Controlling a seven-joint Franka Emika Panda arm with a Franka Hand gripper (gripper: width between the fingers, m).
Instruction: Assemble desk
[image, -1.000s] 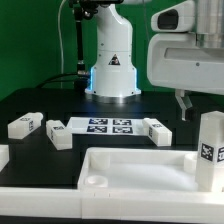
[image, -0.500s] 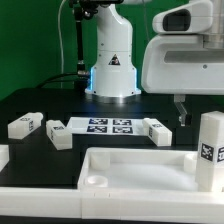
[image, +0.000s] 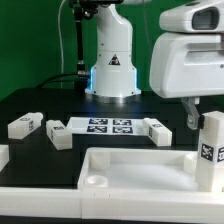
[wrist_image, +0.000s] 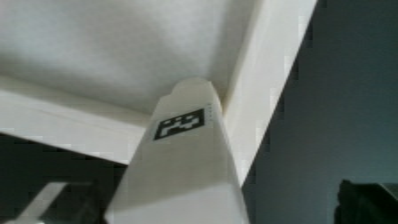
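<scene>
1. The big white plastic rectangular tabletop with the raised rim (image: 140, 172) lies up front on the black table (image: 40, 105). One white square-section tagged leg (image: 210, 150) stands upright at its corner on the exterior view's right.
2. The gripper (image: 195, 112) hangs right by that leg's top, fingers spread wide, pinching nothing I can see.
3. Risk imo: if it comes down off-centre, a fingertip could clip the leg and tilt it out of its seat.
4. Inside the rim there's just that leg, and the corner socket (image: 95, 181) looks empty. Loose white legs (image: 25, 126) lie near the marker board (image: 108, 126).
</scene>
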